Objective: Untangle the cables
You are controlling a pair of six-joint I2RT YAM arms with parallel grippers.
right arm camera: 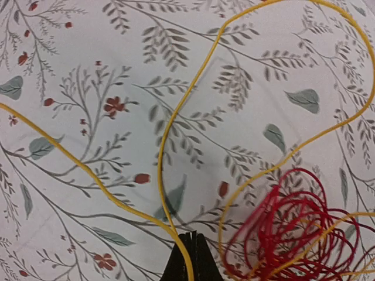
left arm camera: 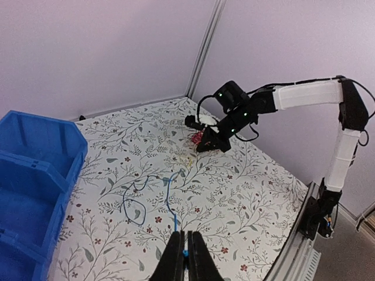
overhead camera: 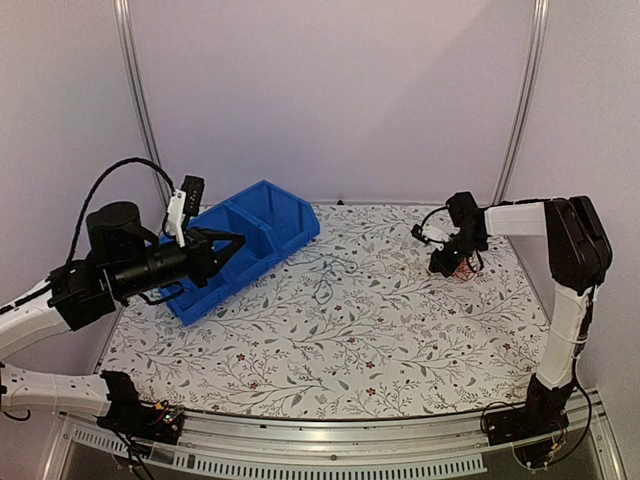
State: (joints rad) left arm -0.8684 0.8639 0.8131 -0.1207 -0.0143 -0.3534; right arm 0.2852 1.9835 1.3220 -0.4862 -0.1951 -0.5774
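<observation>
My left gripper [left arm camera: 186,253] is shut on the end of a thin blue cable [left arm camera: 168,196]. The cable runs from the jaws down to the table and ends in dark-blue loops [left arm camera: 130,202]. In the top view this gripper [overhead camera: 238,243] hangs above the blue bin, and the cable's loops [overhead camera: 325,285] lie mid-table. My right gripper [right arm camera: 191,257] is shut low over the table on a yellow cable [right arm camera: 176,111] that spreads in wide loops. A red coiled cable [right arm camera: 296,231] lies just right of it, with yellow strands crossing it. From above, the right gripper [overhead camera: 446,264] is at the far right, next to the red coil [overhead camera: 463,269].
A blue bin [overhead camera: 255,225] with compartments stands at the far left of the flowered table [overhead camera: 350,350]; it also shows in the left wrist view [left arm camera: 29,175]. Purple walls with metal posts close the back and sides. A metal rail runs along the near edge.
</observation>
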